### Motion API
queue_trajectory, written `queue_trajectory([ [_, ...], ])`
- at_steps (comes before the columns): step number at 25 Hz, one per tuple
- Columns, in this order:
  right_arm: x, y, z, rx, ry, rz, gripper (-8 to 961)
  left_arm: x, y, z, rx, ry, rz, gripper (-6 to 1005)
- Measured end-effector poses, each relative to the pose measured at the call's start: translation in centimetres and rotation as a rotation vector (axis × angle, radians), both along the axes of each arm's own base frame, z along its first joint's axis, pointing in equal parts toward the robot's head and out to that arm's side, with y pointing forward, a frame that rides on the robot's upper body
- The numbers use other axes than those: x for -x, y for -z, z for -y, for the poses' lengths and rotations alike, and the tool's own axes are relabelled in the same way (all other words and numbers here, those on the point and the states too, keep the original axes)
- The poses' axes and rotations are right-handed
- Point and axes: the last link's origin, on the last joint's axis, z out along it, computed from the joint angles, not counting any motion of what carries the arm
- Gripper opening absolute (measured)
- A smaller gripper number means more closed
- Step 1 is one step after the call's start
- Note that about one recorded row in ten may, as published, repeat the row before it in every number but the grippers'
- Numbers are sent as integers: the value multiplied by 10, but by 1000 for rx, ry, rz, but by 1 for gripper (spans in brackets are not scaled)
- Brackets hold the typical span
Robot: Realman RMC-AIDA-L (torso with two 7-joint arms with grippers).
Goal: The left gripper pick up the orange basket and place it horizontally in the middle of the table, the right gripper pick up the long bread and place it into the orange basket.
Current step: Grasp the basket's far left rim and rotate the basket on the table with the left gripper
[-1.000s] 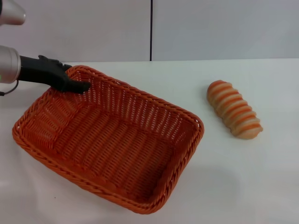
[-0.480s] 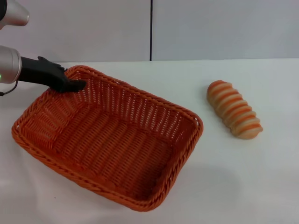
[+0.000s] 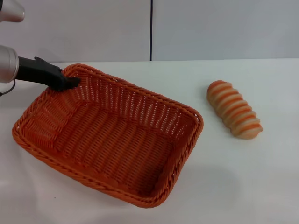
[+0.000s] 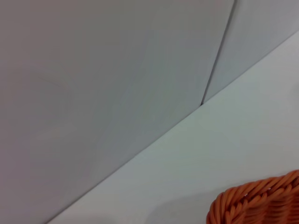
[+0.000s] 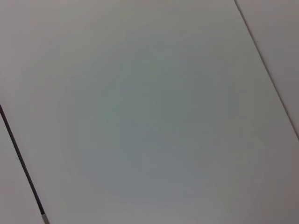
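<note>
The orange basket (image 3: 200, 125) lies on the white table (image 3: 243, 186), left of the middle, turned at a slant. My left gripper (image 3: 70, 83) reaches in from the left and is shut on the braided rim at the basket's far left corner. A bit of that rim (image 4: 261, 203) shows in the left wrist view. The long bread (image 3: 233, 109), with orange and cream ridges, lies on the table to the right of the basket, apart from it. Nothing is in the basket. My right gripper is out of view.
A grey wall with a dark vertical seam (image 3: 151, 30) runs behind the table. The right wrist view shows only wall panels (image 5: 149, 112). Bare tabletop lies in front of the bread and between the bread and the basket.
The left gripper has drawn back to the left and slightly up, and the basket's far corner went with it. The basket's near corner has shifted away from the front edge. The bread has not moved.
</note>
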Motion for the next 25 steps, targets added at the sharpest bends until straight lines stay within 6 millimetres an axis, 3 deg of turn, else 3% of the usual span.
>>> queue_trajectory([
  [3, 0, 0, -1, 1, -2, 1, 631, -1, -2, 0, -6, -17, 12, 229],
  [7, 1, -1, -2, 2, -5, 3, 631, -2, -6, 1, -11, -48, 29, 223],
  [17, 4, -4, -9, 4, -20, 13, 632, -23, -27, 18, 68, -100, 248, 177],
  [19, 4, -4, -10, 4, -24, 14, 632, -34, -30, 25, 98, -122, 367, 175],
  [25, 7, -5, -15, 4, -35, 20, 632, -33, -31, 28, 71, -220, 453, 176],
])
